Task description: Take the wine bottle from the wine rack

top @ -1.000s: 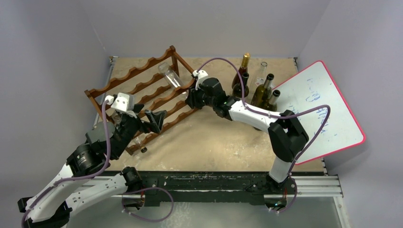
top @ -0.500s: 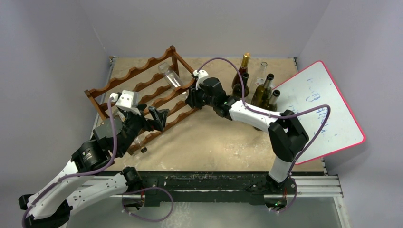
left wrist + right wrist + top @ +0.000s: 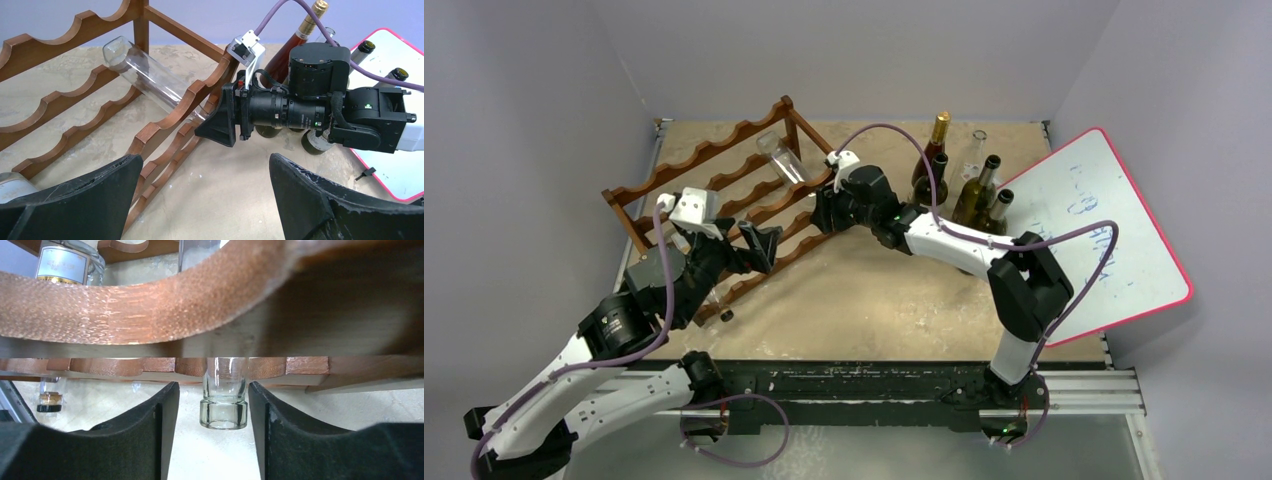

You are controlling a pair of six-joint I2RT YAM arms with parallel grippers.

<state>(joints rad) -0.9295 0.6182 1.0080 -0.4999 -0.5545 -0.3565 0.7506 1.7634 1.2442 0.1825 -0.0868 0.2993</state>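
While the wine bottle [image 3: 150,82] lies on a lower tier of the wine rack [image 3: 150,300], the right gripper [image 3: 212,390] stands slightly spread around its neck
The left gripper [image 3: 204,160] is spread wide, near the rack's front

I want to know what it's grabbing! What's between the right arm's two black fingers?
The clear wine bottle's neck, poking out under the wine rack's wooden rail. The right wrist view shows it.

Wide-open left pincer [image 3: 206,167] points forward-right; right pincer [image 3: 214,395] partly open, fingers parted, pointing left.
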